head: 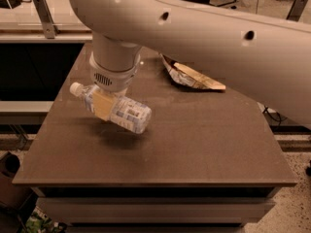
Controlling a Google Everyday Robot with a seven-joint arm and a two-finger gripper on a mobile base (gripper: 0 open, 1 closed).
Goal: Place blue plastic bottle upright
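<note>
The blue plastic bottle is a clear ribbed bottle with a white cap at its left end and a pale blue-and-white label. It lies near horizontal, held off the brown table with its shadow below it. My gripper hangs from the big white arm at the upper left and is shut on the bottle near its neck end. One tan finger lies across the bottle's front. The other finger is hidden behind the bottle.
A crumpled snack bag lies on the table's far middle, partly under the arm. A dark shelf and a pale counter stand to the left. The table's front edge runs low across the view.
</note>
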